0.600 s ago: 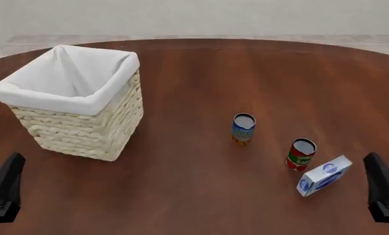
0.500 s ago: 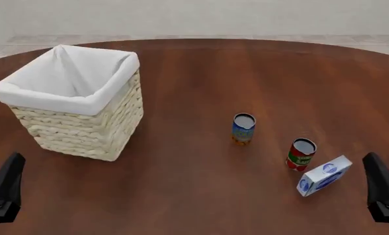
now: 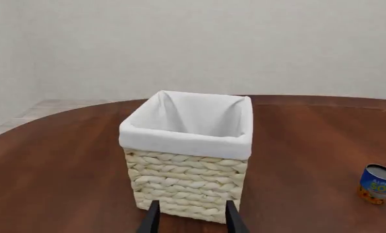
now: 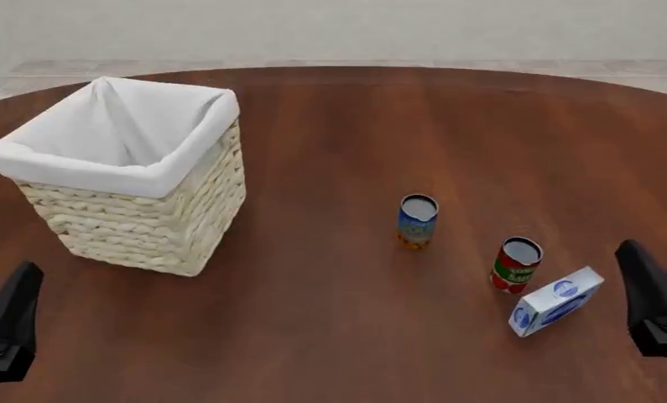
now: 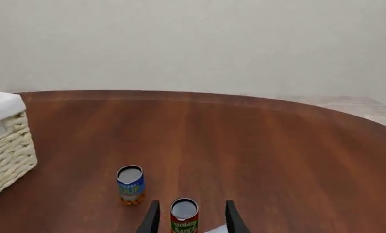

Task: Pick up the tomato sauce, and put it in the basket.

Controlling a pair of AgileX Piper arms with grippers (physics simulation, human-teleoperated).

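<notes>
The tomato sauce (image 4: pixel 517 264), a small red-labelled can with a green band, stands upright on the brown table at the right front. In the right wrist view the tomato sauce (image 5: pixel 183 217) shows ahead of the fingers, framed by them. My right gripper (image 4: pixel 653 302) is open, to the right of the can and apart from it, with nothing held. The basket (image 4: pixel 143 227), cream wicker with a white liner, stands at the far left. My left gripper (image 4: pixel 8 326) is open near the front left edge, facing the basket (image 3: pixel 186 187).
A blue-and-orange can (image 4: pixel 419 220) stands upright left of and beyond the tomato sauce. A white-and-blue box (image 4: pixel 554 300) lies right next to the tomato sauce on its near right side. The basket's corner (image 5: pixel 5 145) shows in the right wrist view.
My right gripper has edged a little forward and left, toward the tomato sauce. The left gripper and all objects have stayed put.
</notes>
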